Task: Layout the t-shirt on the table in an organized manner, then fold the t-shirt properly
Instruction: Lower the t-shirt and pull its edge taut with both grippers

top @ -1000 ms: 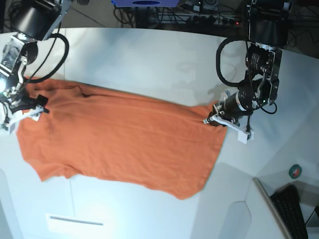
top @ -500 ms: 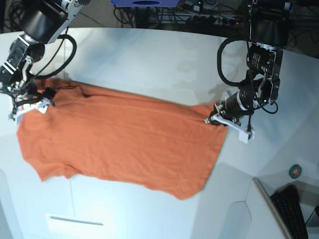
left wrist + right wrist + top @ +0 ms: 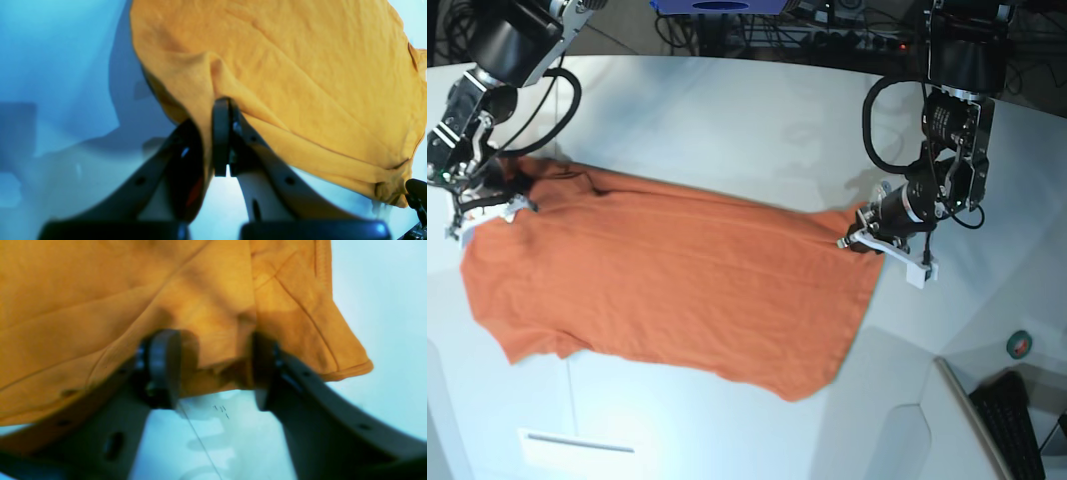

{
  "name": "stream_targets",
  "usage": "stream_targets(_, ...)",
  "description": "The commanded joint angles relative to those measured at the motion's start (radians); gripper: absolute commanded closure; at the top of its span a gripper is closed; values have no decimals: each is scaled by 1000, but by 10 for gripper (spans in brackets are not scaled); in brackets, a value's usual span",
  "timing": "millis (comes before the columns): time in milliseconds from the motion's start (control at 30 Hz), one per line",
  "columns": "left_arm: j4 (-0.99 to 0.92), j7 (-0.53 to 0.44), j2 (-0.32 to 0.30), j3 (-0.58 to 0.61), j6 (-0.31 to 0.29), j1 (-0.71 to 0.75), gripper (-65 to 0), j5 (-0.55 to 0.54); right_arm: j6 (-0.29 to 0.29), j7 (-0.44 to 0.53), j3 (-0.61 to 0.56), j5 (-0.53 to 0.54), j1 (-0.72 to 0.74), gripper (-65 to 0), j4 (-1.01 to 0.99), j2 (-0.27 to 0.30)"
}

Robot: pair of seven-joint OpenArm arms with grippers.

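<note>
One t-shirt (image 3: 667, 290), one table (image 3: 727, 120), two claws: left (image 3: 859, 243), right (image 3: 482, 205)

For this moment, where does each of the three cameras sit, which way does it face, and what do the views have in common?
Base: high above, looking down on the table and spread t-shirt; both arms show, left claw at one end of the shirt, right claw at the other.
Left wrist: behind the left claw, looking along its fingers, shut on a bunched fold of shirt.
Right wrist: behind the right claw, looking along its parted fingers at the shirt's edge between them.
Shared: all three show the orange shirt on the white table.
</note>
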Motion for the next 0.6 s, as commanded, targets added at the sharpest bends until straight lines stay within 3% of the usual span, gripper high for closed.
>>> stream_targets(0,16,-16,-9,-4,-4,-16,0,-6,9,12,1,3,14,-230,13,7)
stream_targets(200,16,-16,-9,-4,-4,-16,0,-6,9,11,1,3,15,-89,13,7)
stream_targets(267,16,-16,-9,-4,-4,-16,0,-6,9,12,1,3,15,-5,12,7)
stream_targets(433,16,-16,-9,-4,-4,-14,0,-6,12,-1,1,3,9,0,24,6)
stream_targets(567,26,-16,-11,-6,-4,12,0,-6,26,-70,1,3,-29,0,102,-8)
